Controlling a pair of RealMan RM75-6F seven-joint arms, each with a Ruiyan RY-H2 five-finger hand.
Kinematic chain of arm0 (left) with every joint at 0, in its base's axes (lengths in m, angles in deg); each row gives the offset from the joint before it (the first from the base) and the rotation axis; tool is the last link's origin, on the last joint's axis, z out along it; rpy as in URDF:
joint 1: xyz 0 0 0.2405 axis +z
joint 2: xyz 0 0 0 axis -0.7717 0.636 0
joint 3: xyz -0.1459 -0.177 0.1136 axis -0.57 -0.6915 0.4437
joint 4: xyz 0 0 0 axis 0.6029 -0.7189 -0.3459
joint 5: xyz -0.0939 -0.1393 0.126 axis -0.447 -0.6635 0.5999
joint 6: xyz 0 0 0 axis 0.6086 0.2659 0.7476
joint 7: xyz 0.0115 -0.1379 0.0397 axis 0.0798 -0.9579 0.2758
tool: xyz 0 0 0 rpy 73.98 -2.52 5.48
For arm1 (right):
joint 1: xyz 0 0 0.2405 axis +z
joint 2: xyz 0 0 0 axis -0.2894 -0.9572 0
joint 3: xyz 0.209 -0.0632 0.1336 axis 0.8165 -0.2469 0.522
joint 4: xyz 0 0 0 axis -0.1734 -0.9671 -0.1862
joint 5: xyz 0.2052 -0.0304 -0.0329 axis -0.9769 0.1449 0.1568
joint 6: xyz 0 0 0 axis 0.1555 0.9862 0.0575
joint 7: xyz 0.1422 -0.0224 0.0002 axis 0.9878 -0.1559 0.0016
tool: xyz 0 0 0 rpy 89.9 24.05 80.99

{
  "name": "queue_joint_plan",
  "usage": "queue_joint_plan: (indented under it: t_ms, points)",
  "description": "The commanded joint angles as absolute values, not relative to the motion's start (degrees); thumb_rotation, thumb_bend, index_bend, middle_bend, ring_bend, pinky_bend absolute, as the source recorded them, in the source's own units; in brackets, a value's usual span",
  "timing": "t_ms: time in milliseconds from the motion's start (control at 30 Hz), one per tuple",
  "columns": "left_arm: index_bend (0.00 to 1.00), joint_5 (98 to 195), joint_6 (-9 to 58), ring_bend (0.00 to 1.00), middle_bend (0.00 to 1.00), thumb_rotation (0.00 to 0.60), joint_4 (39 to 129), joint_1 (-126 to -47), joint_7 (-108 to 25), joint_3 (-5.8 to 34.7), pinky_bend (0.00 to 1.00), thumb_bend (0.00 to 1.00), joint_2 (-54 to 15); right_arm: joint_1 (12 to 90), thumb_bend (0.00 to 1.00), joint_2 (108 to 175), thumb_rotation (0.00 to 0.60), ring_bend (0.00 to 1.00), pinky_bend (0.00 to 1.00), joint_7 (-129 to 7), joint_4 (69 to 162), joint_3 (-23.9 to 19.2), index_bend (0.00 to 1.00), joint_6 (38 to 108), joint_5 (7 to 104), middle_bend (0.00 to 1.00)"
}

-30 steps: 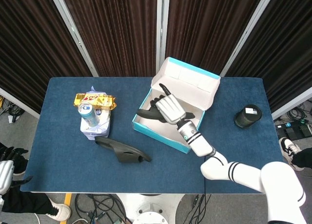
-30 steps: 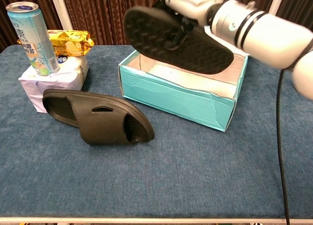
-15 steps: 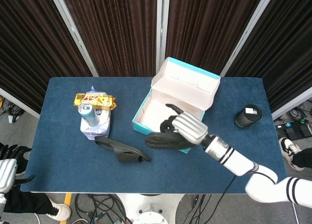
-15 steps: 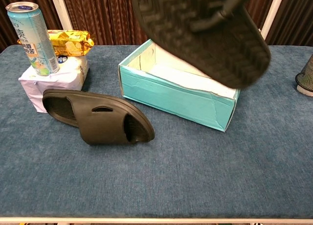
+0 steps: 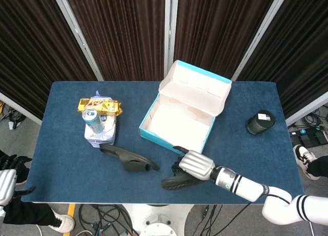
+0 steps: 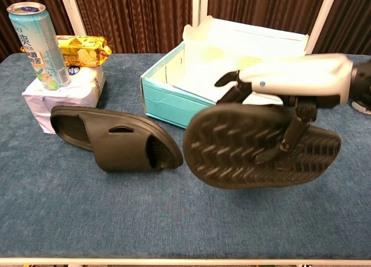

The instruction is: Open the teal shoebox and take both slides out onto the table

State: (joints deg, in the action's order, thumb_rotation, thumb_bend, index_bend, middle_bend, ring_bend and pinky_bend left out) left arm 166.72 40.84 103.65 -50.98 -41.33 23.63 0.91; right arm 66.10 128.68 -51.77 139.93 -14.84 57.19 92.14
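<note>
Right hand: grips the second slide in front of the box, fingers wrapped over its edge and onto the sole.
Second slide: held off the tabletop, tread tipped toward the chest camera, long axis running left-right.
First slide: on its side on the tabletop left of the box, long axis left-right and slightly angled.
Box: lid up, no slide inside.
Left hand: at the frame edge; its fingers are spread open.
</note>
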Motion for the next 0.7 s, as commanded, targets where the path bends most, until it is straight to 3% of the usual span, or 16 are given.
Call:
queue_joint_plan:
  t_ms: [33, 233, 300, 367, 467, 533, 700]
  points:
    - [0.23, 166.7, 40.8, 0.09, 0.18, 0.600, 103.5, -51.0, -41.4, 23.7, 0.06, 0.00, 0.8, 65.8, 0.33, 130.4, 0.600, 0.37, 0.00, -54.5, 138.6, -15.6, 0.66, 56.4, 92.0, 0.53]
    - [0.23, 166.8, 40.6, 0.09, 0.18, 0.600, 103.3, -51.1, -41.7, 23.7, 0.06, 0.00, 0.6, 66.0, 0.26, 133.4, 0.600, 0.24, 0.00, -62.1, 136.2, -16.1, 0.55, 54.4, 92.1, 0.44]
    - [0.23, 166.8, 40.7, 0.09, 0.18, 0.600, 103.2, -51.0, -41.8, 23.7, 0.06, 0.00, 0.6, 65.9, 0.19, 134.3, 0.600, 0.15, 0.00, -64.8, 135.5, -16.1, 0.43, 53.9, 91.7, 0.35]
    - [0.23, 166.7, 40.7, 0.09, 0.18, 0.600, 103.0, -51.0, -41.9, 23.7, 0.06, 0.00, 0.5, 65.7, 0.12, 135.1, 0.600, 0.05, 0.00, -68.3, 135.0, -15.9, 0.23, 53.5, 91.2, 0.21]
    - [0.23, 166.6, 40.5, 0.09, 0.18, 0.600, 102.9, -51.0, -42.1, 23.7, 0.06, 0.00, 0.4, 65.1, 0.03, 136.4, 0.600, 0.00, 0.00, -72.5, 134.3, -15.5, 0.03, 54.0, 90.5, 0.05]
    - [0.23, 166.6, 40.4, 0.09, 0.18, 0.600, 102.7, -51.0, -42.2, 23.7, 0.06, 0.00, 0.4, 64.7, 0.00, 137.2, 0.600, 0.00, 0.00, -75.0, 133.8, -15.1, 0.00, 54.7, 90.3, 0.01]
    - [0.23, 166.7, 40.4, 0.09, 0.18, 0.600, 102.2, -51.0, -42.7, 23.7, 0.06, 0.00, 0.1, 63.9, 0.00, 138.0, 0.600, 0.00, 0.00, -78.6, 133.9, -13.9, 0.00, 56.5, 89.3, 0.00]
